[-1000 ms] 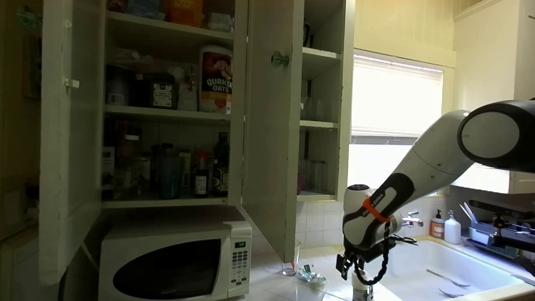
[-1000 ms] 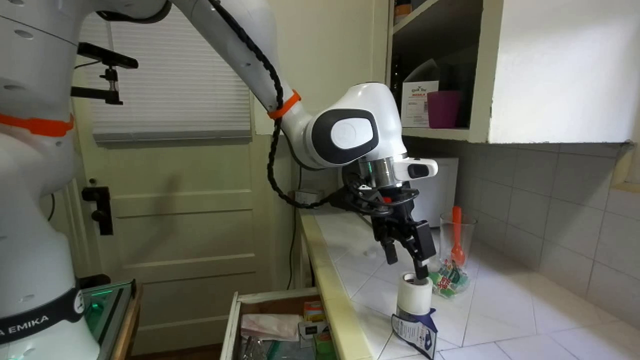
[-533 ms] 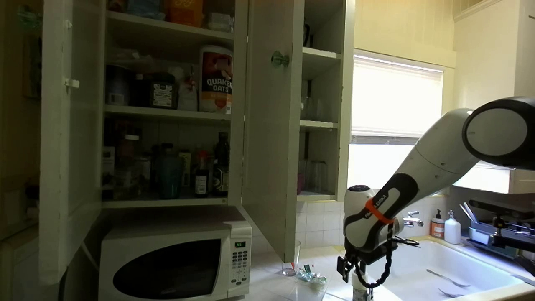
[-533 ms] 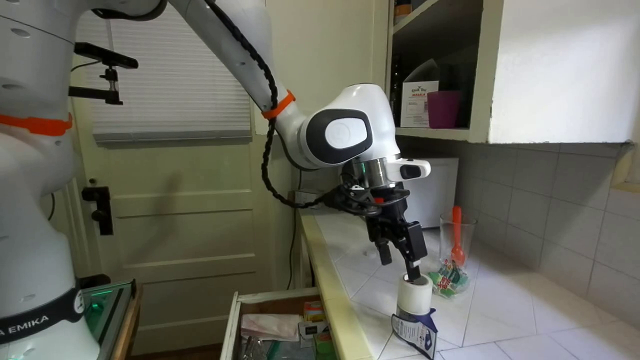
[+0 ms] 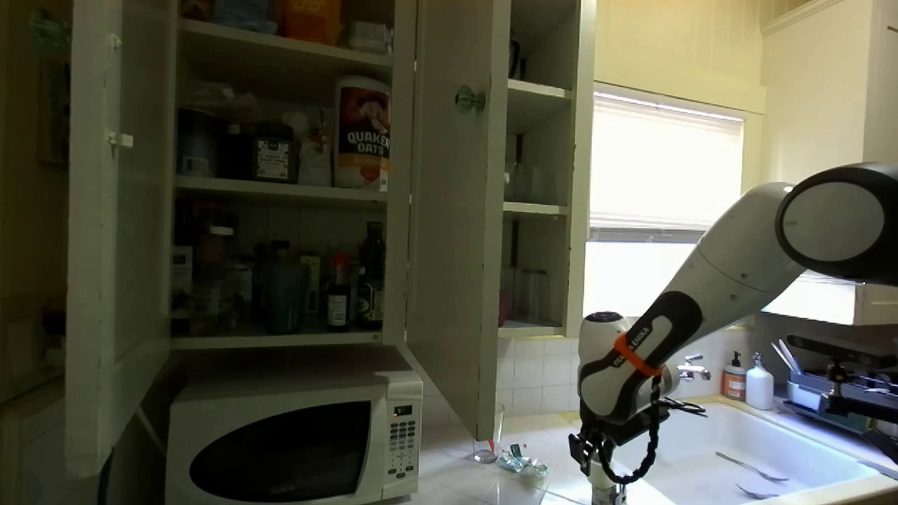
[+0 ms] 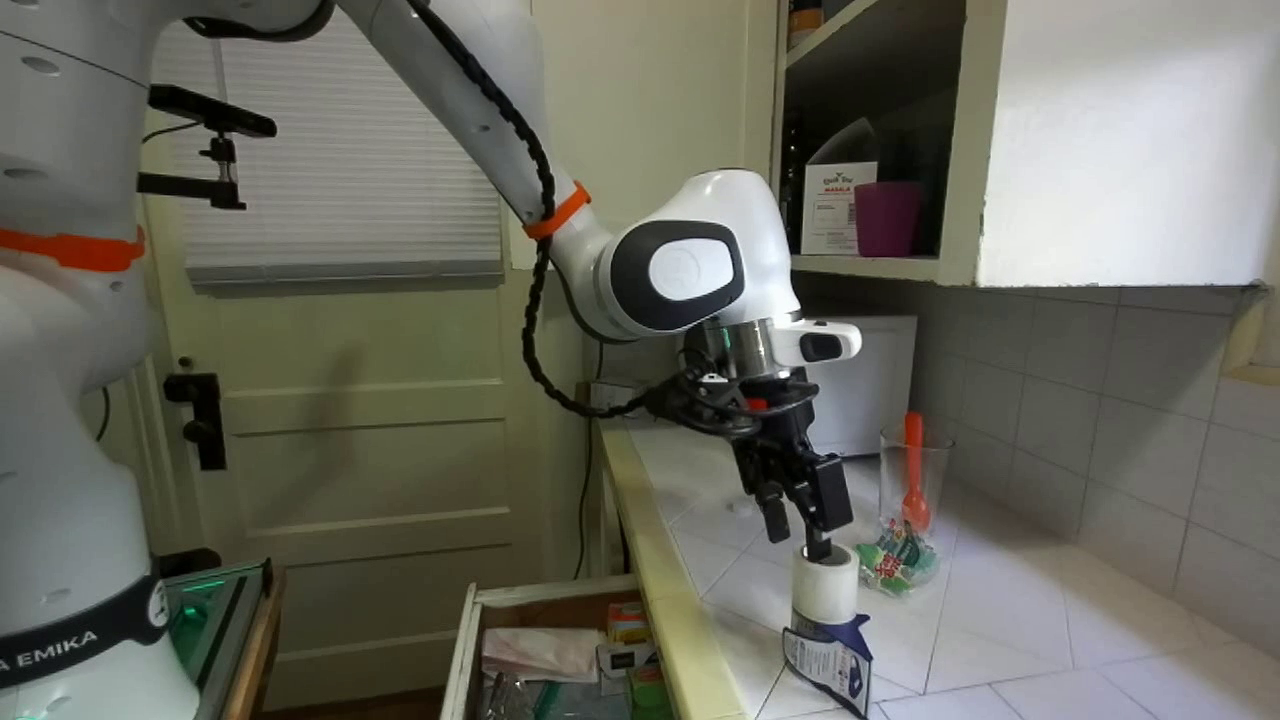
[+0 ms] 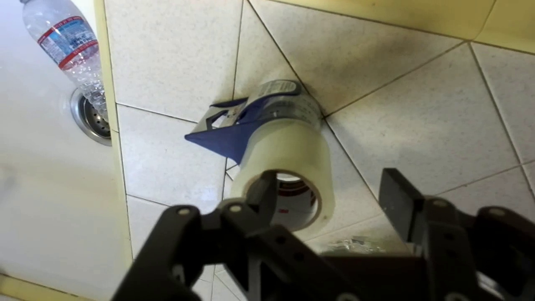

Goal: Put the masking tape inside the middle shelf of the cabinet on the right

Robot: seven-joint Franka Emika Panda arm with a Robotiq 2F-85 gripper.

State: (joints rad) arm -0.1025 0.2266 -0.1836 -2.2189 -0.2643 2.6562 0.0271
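The pincer (image 7: 330, 188) has drawn its fingers nearer together over the last second, and the tape (image 6: 825, 592) has edged very slightly toward the yellow front edge of the tiled desk (image 6: 1050, 625). The gap stands moderately wide: one finger dips into the hole of the tape while the other hangs outside it, just beside and apart, so the tape goes ungripped. It stands on end, hole up, on the desk near the edge along the sink (image 7: 50, 200), with a blue dispenser (image 7: 228, 140) at its foot pointing that way; whether the two are joined is hard to tell from here. A plastic bottle (image 7: 69, 42) lies in the sink, by that same edge. Near the desk's back edge, a glass (image 6: 936, 476) with an orange spoon (image 6: 914, 470) in it stands just beside a crumpled wrapper (image 6: 900, 562); the microwave (image 5: 280, 449) occupies the far end. Higher up, the narrow cabinet (image 5: 581, 175) has its door (image 5: 452, 224) swung out into the room. Its middle shelf (image 5: 537, 209), well apart from the tape, bears dimly lit glassware (image 5: 535, 184). Beneath the desk's front edge, a drawer (image 6: 467, 640) stands pulled out.
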